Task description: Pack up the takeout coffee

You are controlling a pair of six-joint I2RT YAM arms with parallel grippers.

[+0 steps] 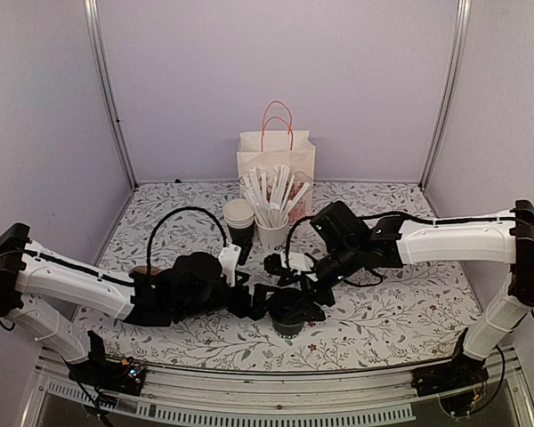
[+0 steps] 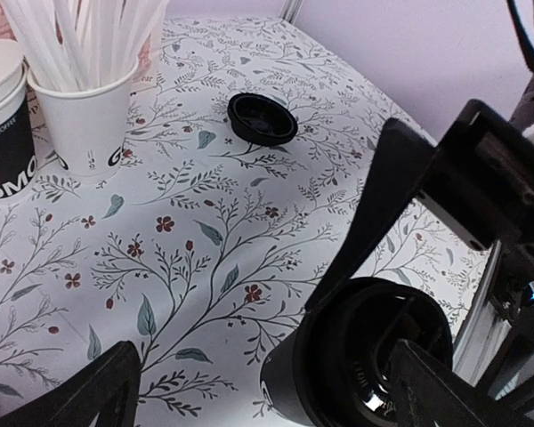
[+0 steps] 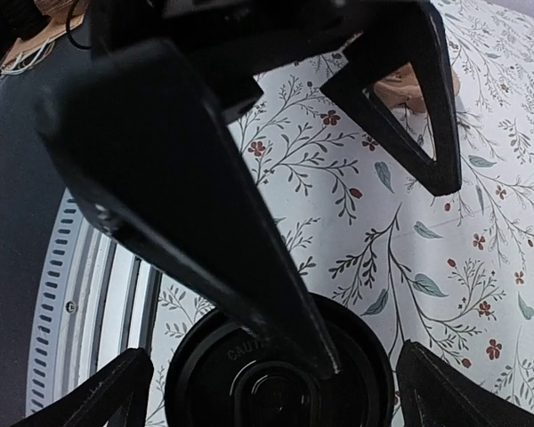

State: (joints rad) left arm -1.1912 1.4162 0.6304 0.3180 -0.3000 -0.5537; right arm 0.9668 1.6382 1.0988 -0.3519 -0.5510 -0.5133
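The takeout coffee (image 1: 291, 318) is a dark cup with a black lid, standing near the table's front middle. My left gripper (image 1: 260, 302) is open just to its left. In the left wrist view the cup (image 2: 338, 374) stands between my wide-spread fingers (image 2: 89, 396), close to the right one. My right gripper (image 1: 308, 297) is open above and right of the cup. In the right wrist view the lid (image 3: 249, 382) lies between its spread fingertips (image 3: 102, 391). One finger of the left gripper (image 3: 205, 222) crosses over the lid; contact cannot be told.
A white cup of wrapped sticks (image 1: 272, 229), a stack of lidless cups (image 1: 239, 218) and a paper bag with orange handles (image 1: 276, 160) stand behind. A spare black lid (image 2: 262, 118) lies on the floral cloth. A small brown object (image 1: 145, 269) sits by the left arm.
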